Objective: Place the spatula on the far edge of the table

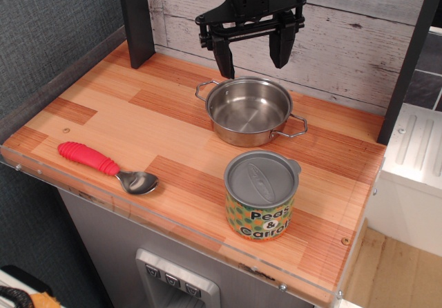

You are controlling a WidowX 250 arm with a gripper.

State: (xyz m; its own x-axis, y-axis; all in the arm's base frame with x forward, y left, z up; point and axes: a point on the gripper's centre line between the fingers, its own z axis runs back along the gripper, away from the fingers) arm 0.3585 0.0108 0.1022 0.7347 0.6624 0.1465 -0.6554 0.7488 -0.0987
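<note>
The end effector (253, 52) is seen raised above the far side of the table (173, 114), over the rear rim of the steel pot (249, 110), fingers spread wide and holding nothing. The spatula (106, 167) lies well apart from it, toward the near-left, close to the front plastic rim. Its long axis runs left to right, slightly slanted, red handle left, metal bowl right. The can (261, 195) stands right of it. Open planks are noted left of the pot, up to the far edge.
</note>
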